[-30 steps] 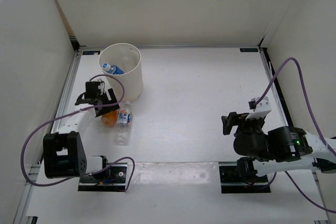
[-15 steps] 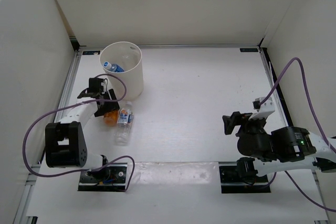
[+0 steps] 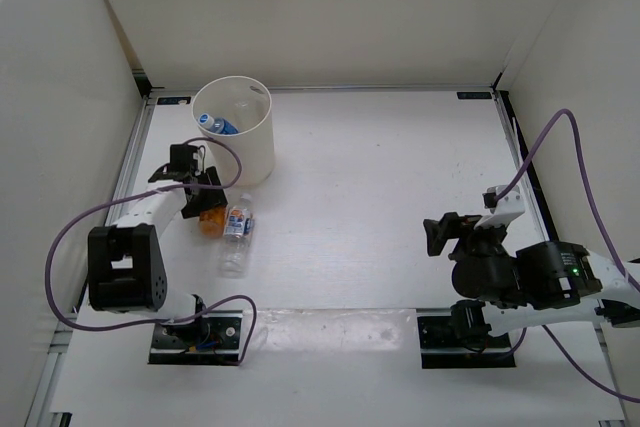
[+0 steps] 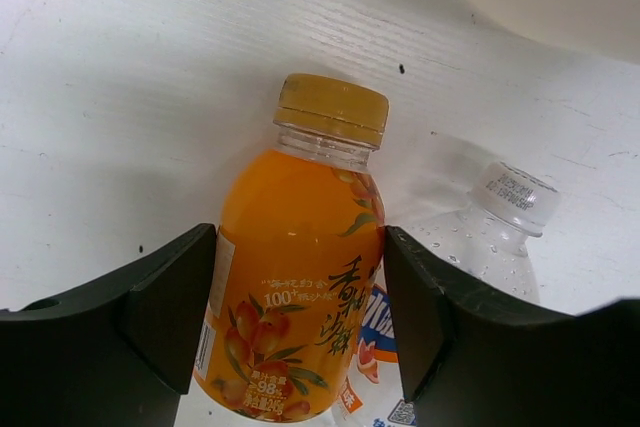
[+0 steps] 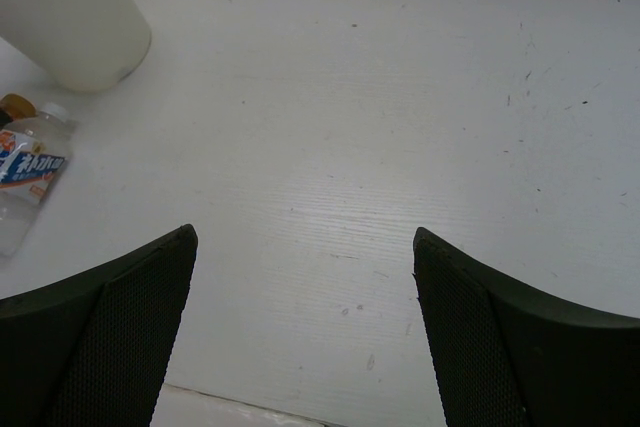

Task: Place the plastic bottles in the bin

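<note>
Three small plastic bottles: clear blue-labelled bottle (image 3: 212, 127) inside one tall cream-white plastic cylinder bin (image 3: 256, 152), partly hidden by its wall; orange bottle (image 4: 300, 207) lying on white table (image 3: 380, 177), clamped in left gripper (image 4: 300, 297), base cut off; white-blue-red-labelled bottle (image 4: 492, 232) just beside it. Right gripper (image 5: 300, 277) spread wide, empty

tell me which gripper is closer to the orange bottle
Left. The left gripper has the orange bottle between its fingers, which press against both its sides. The right gripper sits open, far across the table.
</note>
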